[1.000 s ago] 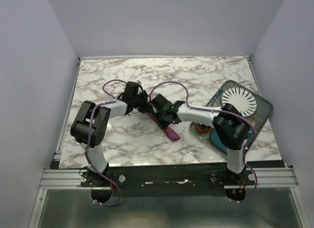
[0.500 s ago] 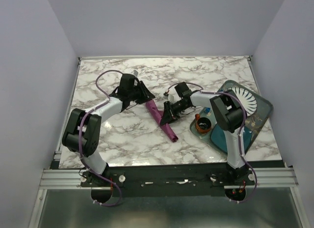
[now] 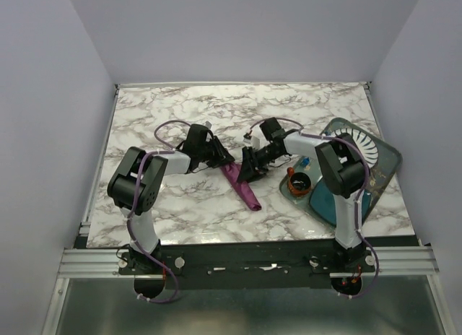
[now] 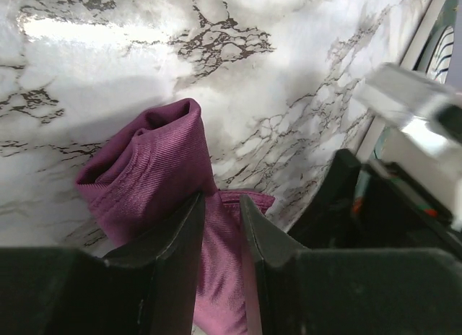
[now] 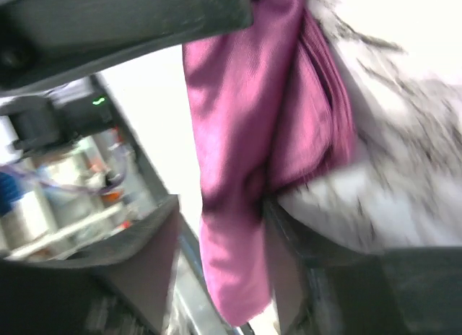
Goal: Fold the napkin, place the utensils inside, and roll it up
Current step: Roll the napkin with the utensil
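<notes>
Left gripper (image 3: 222, 162) on plum-purple soft cloth napkin (image 3: 245, 190), rolled, mid marble table (image 3: 159, 111); jaws narrow, pinching far end. Right gripper (image 3: 244, 175) jaws parted, straddling roll loosely. Light, floppy, unrolls easily; grip roll ends.

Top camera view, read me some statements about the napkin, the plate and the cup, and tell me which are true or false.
1. The napkin lies as a narrow roll on the marble table. True.
2. The white plate is on the table's left side. False: it is at the right, on the teal mat.
3. The left gripper has purple cloth between its fingers. True, as the left wrist view shows.
4. The orange-rimmed cup stands on the napkin. False: it stands apart, to the right of the roll, by the mat's edge.
</notes>
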